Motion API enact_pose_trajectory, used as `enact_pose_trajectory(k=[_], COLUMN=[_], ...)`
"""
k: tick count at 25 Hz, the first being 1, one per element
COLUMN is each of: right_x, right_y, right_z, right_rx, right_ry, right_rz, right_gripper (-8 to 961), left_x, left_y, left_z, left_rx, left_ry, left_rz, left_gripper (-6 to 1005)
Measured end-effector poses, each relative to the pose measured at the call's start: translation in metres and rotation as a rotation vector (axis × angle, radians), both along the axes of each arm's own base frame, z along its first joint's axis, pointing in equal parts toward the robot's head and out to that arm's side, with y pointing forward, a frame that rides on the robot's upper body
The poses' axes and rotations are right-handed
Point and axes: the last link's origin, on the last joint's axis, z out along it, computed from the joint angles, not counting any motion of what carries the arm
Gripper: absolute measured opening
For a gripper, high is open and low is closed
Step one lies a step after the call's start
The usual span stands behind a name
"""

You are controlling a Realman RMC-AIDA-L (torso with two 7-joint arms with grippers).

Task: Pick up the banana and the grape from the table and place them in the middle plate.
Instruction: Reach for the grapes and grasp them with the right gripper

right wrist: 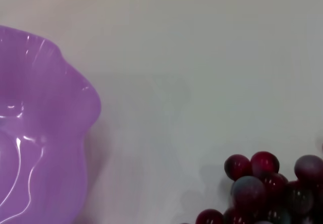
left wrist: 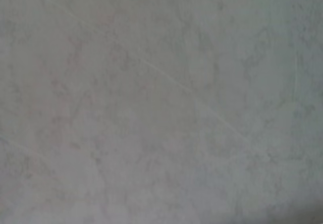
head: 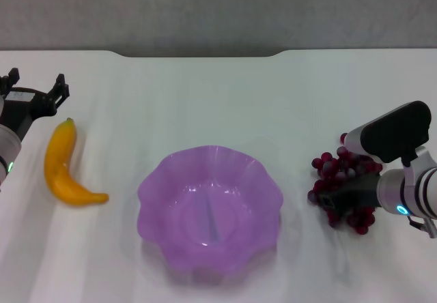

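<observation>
White table [head: 205, 91]: spans the whole head view, far edge running along a grey wall. Left wrist view filled by a blurred pale grey surface only; nothing else discernible there.

Purple plate [head: 209, 211]: scalloped rim, translucent, set at centre front of the table, upright, nothing inside. Rim also seen at the edge of the right wrist view [right wrist: 45, 123], apart from the grapes.

Banana [head: 65, 166]: lying flat on the table, well to the left of the plate, curved, one end toward the far side and the other pointing toward the plate. Not touched by anything.

Grapes [head: 341, 190]: dark red bunch resting on the table, to the right of the plate with a clear gap between them. Partly covered in the head view by the right arm's dark end. Several berries seen in the right wrist view [right wrist: 267, 188], some with grey bloom.

Right gripper [head: 341, 195]: down over the bunch, at or against the berries on the side toward the plate. Fingers hidden among the grapes; opening and grip cannot be told.

Left gripper [head: 35, 91]: at the far left of the table, just beyond the banana's far end, apart from it. Two dark fingertips [head: 60, 84] spread apart, nothing between them.
</observation>
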Motion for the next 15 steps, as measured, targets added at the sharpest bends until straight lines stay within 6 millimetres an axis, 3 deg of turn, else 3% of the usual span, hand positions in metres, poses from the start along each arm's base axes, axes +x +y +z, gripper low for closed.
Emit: enact_pose_trajectory(k=[15], right_x=[0.0032], right_y=[0.0038], right_z=[0.0035], right_rx=[0.053], right_ry=[0.010], right_rz=[0.011], right_gripper=[484], left_x=[-0.0011], left_y=[-0.0008], left_z=[0.0001], left_rx=[0.001], left_ry=[-0.001], left_rz=[0.003], left_gripper=[877])
